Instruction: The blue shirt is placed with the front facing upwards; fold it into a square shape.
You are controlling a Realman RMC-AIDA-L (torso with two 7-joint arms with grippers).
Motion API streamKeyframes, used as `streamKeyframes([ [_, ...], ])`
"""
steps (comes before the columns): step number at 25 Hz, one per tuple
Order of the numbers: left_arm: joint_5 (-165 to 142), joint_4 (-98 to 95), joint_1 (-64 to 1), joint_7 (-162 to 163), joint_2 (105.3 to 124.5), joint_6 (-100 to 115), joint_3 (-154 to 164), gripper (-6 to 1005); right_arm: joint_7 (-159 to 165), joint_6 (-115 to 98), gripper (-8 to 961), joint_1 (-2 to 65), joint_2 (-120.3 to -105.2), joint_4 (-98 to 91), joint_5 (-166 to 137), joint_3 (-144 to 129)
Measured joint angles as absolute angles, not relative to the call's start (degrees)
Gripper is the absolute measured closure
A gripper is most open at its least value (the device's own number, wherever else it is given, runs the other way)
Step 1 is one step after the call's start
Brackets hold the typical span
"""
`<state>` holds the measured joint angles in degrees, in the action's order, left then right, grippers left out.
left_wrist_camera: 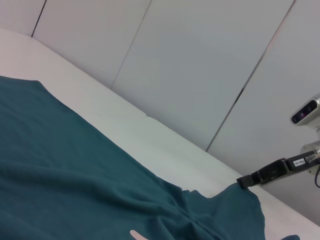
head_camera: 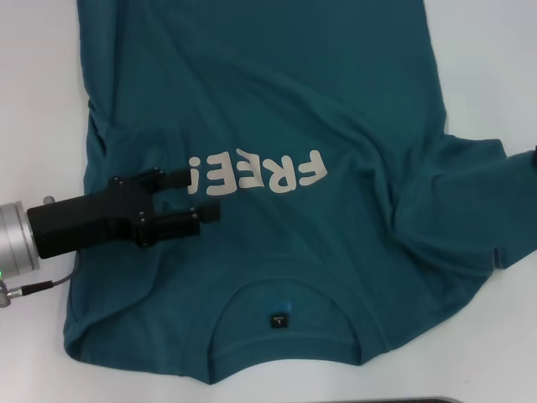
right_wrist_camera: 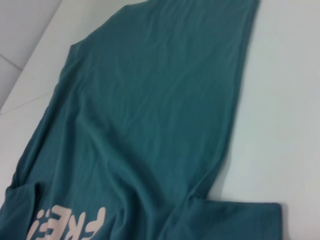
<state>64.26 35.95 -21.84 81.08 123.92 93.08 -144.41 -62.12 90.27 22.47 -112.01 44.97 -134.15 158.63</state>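
the blue shirt [head_camera: 277, 109] lies face up on the table [head_camera: 33, 67], left sleeve folded in, right sleeve and body unfolded; left gripper [head_camera: 201, 197] jaws apart over the chest; right gripper's jaws at a sleeve.

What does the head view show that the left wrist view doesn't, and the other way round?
Only the head view shows the left gripper with jaws open over the shirt's chest, the full "FREE!" lettering, and the collar with its label. Only the left wrist view shows the wall panels behind the table and a black gripper at the shirt's far sleeve. Both show the shirt lying on the white table.
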Motion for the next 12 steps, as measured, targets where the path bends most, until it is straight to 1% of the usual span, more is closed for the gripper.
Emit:
streamKeyframes([
  [12,64.21,35.94,-22.27,81.29,124.02,93.34,-144.41,122,-61.57,89.75,929,20.88,-111.67,46.34,-134.34,160.84],
])
